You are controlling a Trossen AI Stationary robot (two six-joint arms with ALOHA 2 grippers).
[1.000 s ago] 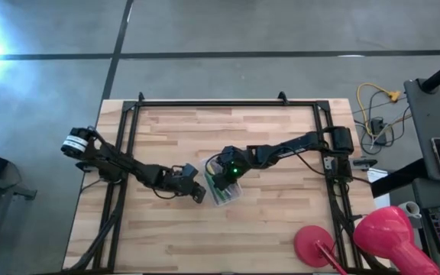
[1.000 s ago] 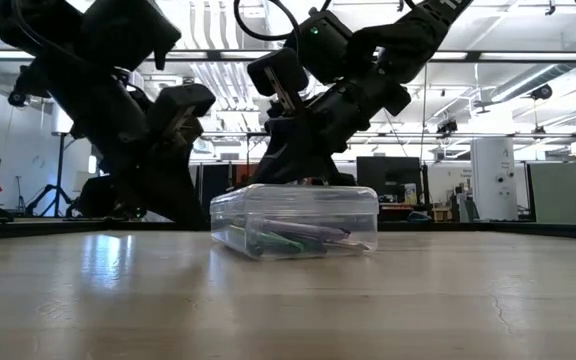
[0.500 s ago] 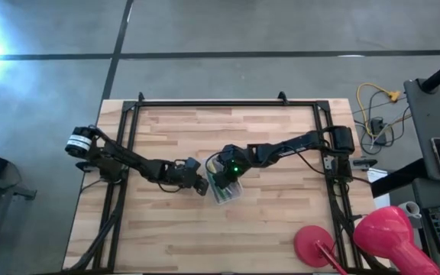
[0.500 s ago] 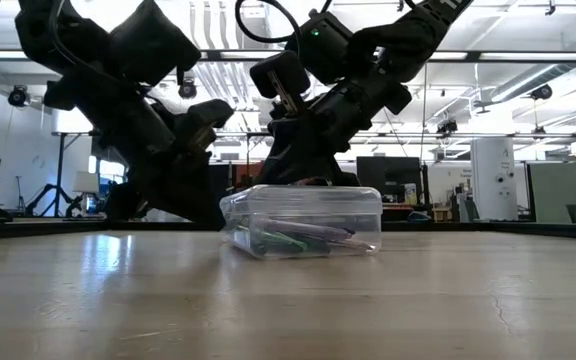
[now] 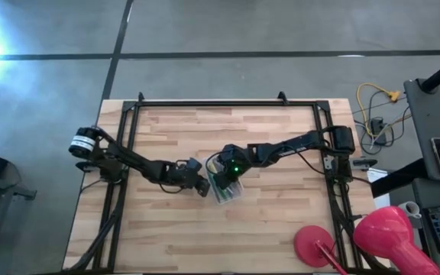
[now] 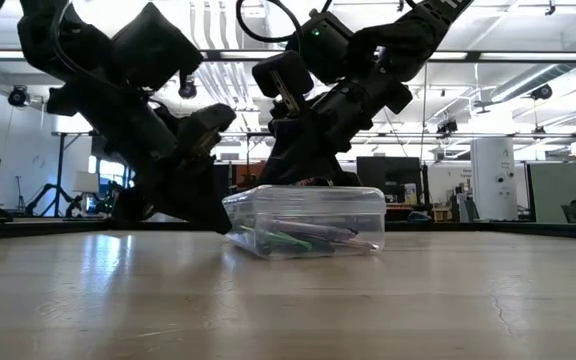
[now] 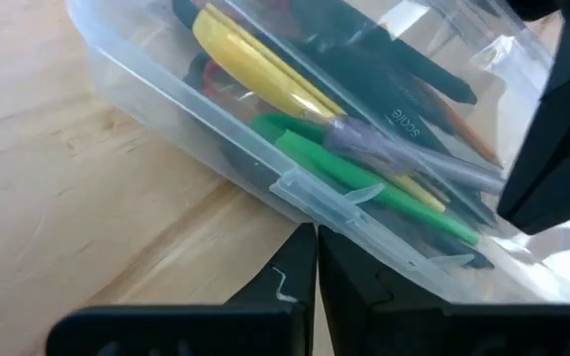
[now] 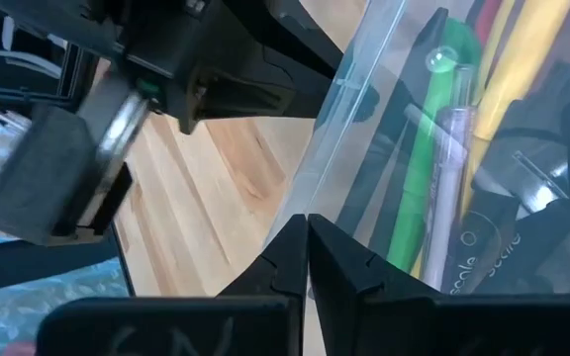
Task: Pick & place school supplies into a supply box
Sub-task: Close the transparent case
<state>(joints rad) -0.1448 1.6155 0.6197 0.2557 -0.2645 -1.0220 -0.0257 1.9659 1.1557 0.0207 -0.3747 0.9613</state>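
From above, the supply box (image 5: pixel 227 187) sits near the middle of the table (image 5: pixel 281 221), turned at an angle. The left pincer (image 5: pixel 202 187) has its tip at the box's left side, fingers clenched together and holding nothing. The right pincer (image 5: pixel 221 173) is over the box's far end, also clenched and empty.

At table height, the supply box (image 6: pixel 308 220) rests flat on the table (image 6: pixel 288 300), with pens (image 6: pixel 303 237) lying along its bottom. The left pincer (image 6: pixel 220 215) slants down to the box's left end and meets it there. The right pincer (image 6: pixel 303 170) comes down just behind the box's top edge.

From the left wrist, the closed fingers (image 7: pixel 295 277) of the left pincer (image 7: pixel 317 259) press against the clear wall of the supply box (image 7: pixel 156 94), right under its latch. Inside lie a yellow pen (image 7: pixel 250 64), a green pen (image 7: pixel 364 183) and a pale lilac pen (image 7: pixel 414 160).

From the right wrist, the shut right pincer (image 8: pixel 308 242) points at the rim of the supply box (image 8: pixel 349 129). The green pen (image 8: pixel 428 158) and lilac pen (image 8: pixel 451 198) lie just beyond the tip. The left arm (image 8: pixel 166 69) is on the box's other side.
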